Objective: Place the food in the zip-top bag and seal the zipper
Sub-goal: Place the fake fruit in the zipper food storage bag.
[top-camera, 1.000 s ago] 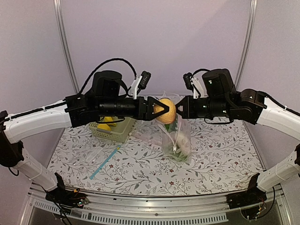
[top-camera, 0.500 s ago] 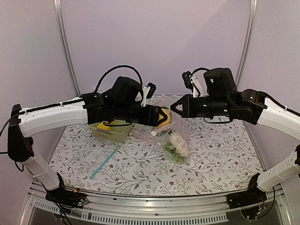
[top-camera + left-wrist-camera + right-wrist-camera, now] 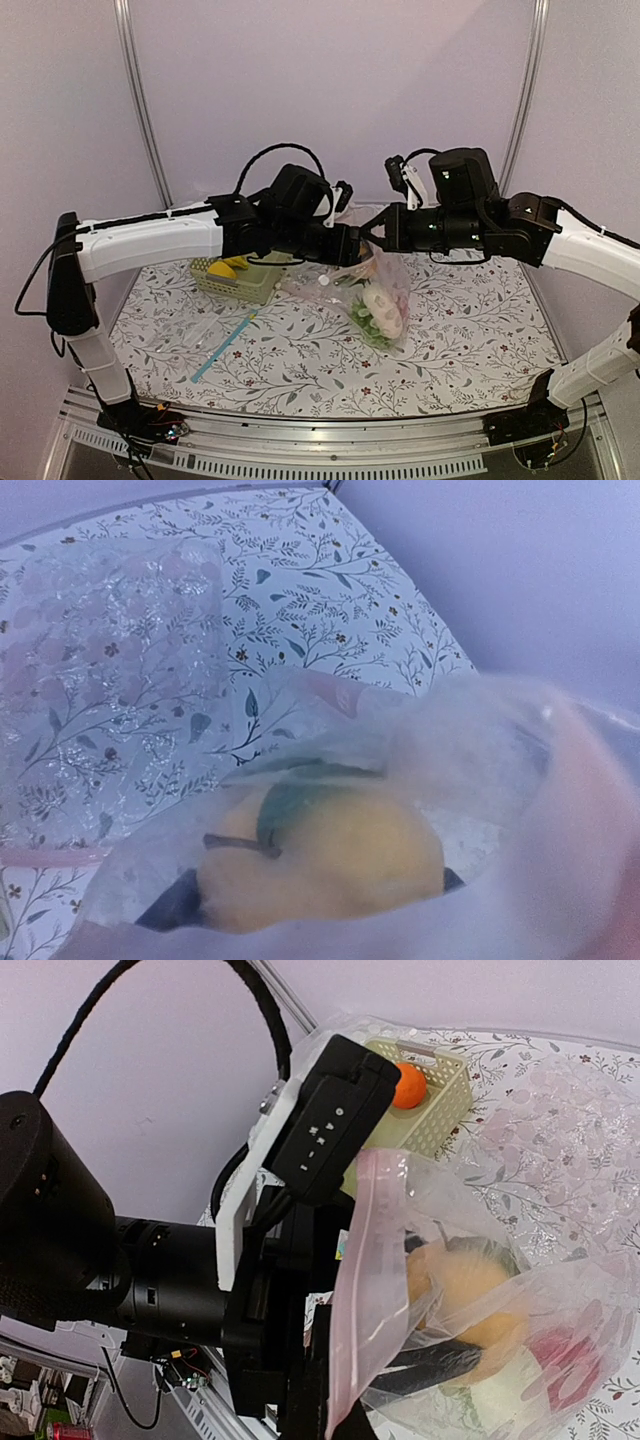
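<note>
My right gripper (image 3: 373, 233) (image 3: 365, 1412) is shut on the pale pink zipper (image 3: 375, 1290) and holds the zip-top bag (image 3: 385, 285) (image 3: 470, 730) up by its mouth. Inside that mouth, my left gripper (image 3: 354, 247) (image 3: 318, 882) is shut on a yellow-orange fruit (image 3: 330, 865) (image 3: 470, 1280) with a green leaf. Its dark fingers (image 3: 440, 1365) show through the plastic. A white radish (image 3: 381, 303), greens (image 3: 364, 322) and a red piece (image 3: 565, 1370) lie lower in the bag.
The pale green basket (image 3: 238, 283) (image 3: 437, 1120) stands at the back left with a banana (image 3: 225, 267) and an orange (image 3: 408, 1085) in it. A flat clear bag with a blue strip (image 3: 222, 345) lies at the front left.
My left arm has moved right and carried the fruit from beside the bag into its mouth. The right gripper has kept hold of the strip; the bag hangs slightly shifted.
</note>
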You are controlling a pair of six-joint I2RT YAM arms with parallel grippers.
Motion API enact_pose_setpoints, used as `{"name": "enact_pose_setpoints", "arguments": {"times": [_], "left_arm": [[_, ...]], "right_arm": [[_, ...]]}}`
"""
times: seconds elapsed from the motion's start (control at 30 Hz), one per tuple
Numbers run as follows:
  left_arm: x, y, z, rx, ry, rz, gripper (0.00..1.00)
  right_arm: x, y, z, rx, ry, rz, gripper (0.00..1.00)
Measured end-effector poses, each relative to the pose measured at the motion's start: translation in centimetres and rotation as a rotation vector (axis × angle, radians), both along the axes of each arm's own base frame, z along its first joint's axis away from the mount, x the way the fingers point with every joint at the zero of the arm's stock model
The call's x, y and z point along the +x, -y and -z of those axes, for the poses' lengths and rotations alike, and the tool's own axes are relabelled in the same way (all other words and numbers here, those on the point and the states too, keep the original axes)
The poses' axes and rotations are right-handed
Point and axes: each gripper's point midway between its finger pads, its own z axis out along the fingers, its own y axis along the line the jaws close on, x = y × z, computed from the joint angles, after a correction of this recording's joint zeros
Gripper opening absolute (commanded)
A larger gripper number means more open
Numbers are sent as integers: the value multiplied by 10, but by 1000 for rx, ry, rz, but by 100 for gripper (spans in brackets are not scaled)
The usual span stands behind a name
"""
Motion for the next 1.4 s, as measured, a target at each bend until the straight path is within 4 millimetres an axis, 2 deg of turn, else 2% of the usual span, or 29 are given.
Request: {"name": "enact_pose_setpoints", "arguments": {"times": [0.33,0.73,0.9,1.17,1.27,1.4], "left_arm": [[6,-4,3,27,9,-28,90],[3,-6,-5,19,33,-7,98],[-12,-9,-29,-34,73,39,99],[-42,-30,-109,-199,186,110,100],[-49,-39,-122,-226,202,116,100],[-54,-50,-125,-239,201,122,100]], "right_arm": [[4,5,3,-19,6,32,0],[4,15,0,-15,29,74,0],[9,20,1,-28,42,110,0],[14,30,3,-54,57,163,0],[15,33,5,-63,60,176,0],[17,35,5,-68,65,190,0]]}}
